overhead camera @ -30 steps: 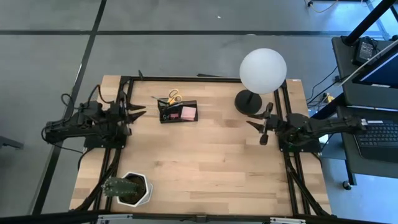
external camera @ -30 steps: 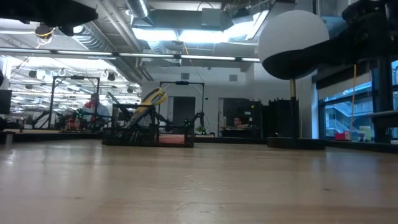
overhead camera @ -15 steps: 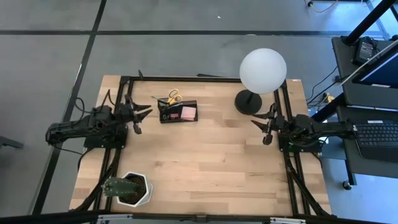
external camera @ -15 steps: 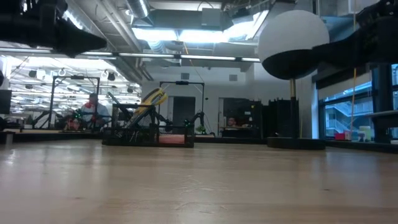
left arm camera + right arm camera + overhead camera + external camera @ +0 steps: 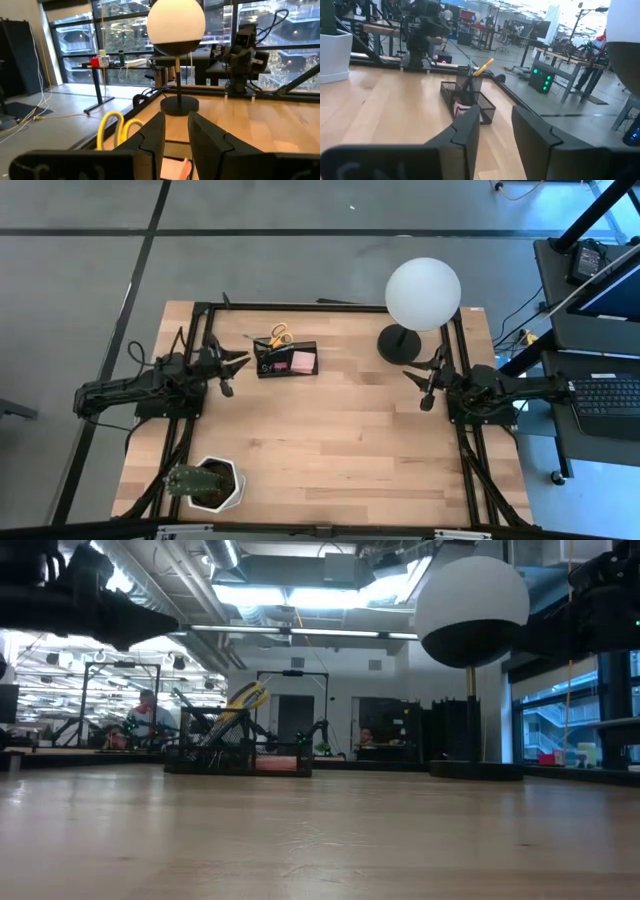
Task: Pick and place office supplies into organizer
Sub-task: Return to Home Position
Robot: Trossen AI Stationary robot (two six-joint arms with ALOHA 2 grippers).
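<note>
The black organizer (image 5: 287, 362) stands on the wooden table at the far left. Yellow-handled scissors (image 5: 279, 337) stick up out of its taller cup section, handles up and tilted (image 5: 245, 697). A pink sticky-note pad (image 5: 303, 363) lies in a lower compartment. My left gripper (image 5: 176, 116) hovers level just left of the organizer (image 5: 172, 150), open with nothing between its fingers. My right gripper (image 5: 496, 111) hangs open and empty over the table's right side, pointing level toward the organizer (image 5: 470, 97).
A white globe lamp (image 5: 423, 293) stands on a black base (image 5: 400, 343) at the far right, close to my right gripper (image 5: 418, 385). A white hexagonal plant pot (image 5: 212, 483) sits at the near left corner. Bare wood lies between the two arms.
My left gripper has come down and moved toward the organizer, staying open and level. My right gripper has drawn back a little toward the table's right edge. The organizer and its contents have stayed in place.
</note>
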